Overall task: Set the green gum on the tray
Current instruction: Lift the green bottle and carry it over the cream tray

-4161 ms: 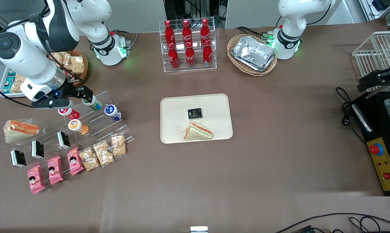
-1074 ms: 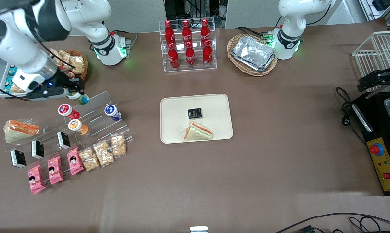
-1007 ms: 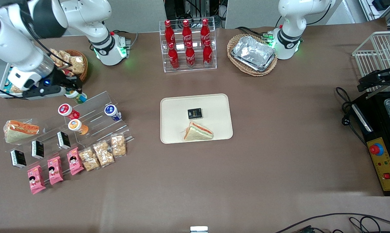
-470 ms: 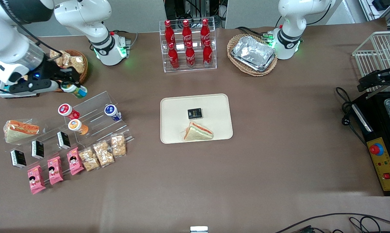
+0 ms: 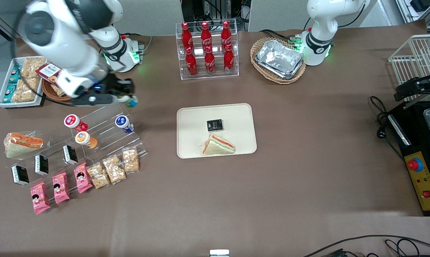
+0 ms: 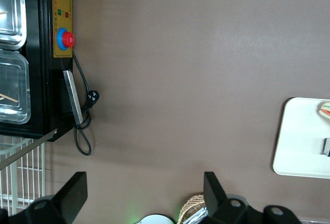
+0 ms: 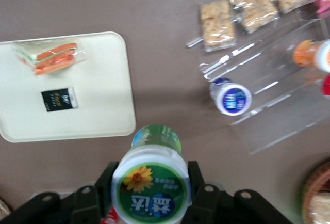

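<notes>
Front view first: the green gum (image 5: 128, 101) is up in the air, clamped in the tool (image 5: 124, 99), which has swung away from the snack basket (image 5: 50, 92) since half a second ago. It now hangs above the top edge of the clear stepped rack (image 5: 104, 123), much nearer the tray (image 5: 215, 114) than before, but not over it yet. Everything else on the bench (image 5: 308, 160) looks unmoved.

From the right wrist camera the tool's fingers (image 7: 198, 195) press both sides of the bottle just under its lid. That lid has a white rim, a green top, a yellow flower and white characters I can't make out.

On the tray, the small black packet (image 5: 214, 125) has tiny print too small to read, and the wrapped sandwich (image 5: 218, 146) sits nearer the front camera than the packet. The tray's end toward the working arm is bare, and so is the strip along its rim farther from the front camera.

Between rack and tray it's just open brown bench. The blue-lidded bottle (image 5: 123, 124) sits on the rack just below the tool, with white lettering on its lid I can't read.
</notes>
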You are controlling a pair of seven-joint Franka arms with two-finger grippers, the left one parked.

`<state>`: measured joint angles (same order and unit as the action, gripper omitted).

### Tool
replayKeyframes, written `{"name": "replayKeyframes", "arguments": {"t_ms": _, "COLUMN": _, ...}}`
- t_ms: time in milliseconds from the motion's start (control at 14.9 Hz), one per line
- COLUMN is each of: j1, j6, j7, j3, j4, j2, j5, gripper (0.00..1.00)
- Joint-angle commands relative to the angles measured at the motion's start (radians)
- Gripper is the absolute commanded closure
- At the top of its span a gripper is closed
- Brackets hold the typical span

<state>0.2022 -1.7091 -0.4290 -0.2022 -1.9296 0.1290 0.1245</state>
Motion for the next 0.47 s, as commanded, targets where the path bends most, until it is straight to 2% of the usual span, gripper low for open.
{"name": "replayKeyframes", "arguments": {"t_ms": 0, "j1": -0.007, "j6": -0.117, "j7": -0.141, "j3": -0.107, "j4": -0.008, "j2": -0.087, "j5": 0.026, "gripper": 0.61}}
{"name": "replayKeyframes", "arguments": {"t_ms": 134, "j1": 0.002, "j6": -0.194, "j7": -0.191, "j3": -0.141, "j4": -0.032, "j2": -0.135, "j5": 0.018, "gripper": 0.61}}
{"name": "replayKeyframes", "arguments": {"t_ms": 403, "j1": 0.066, "j6": -0.341, "j7": -0.241, "j3": -0.141, "j4": -0.09, "j2": -0.236, "j5": 0.004, "gripper": 0.61}}
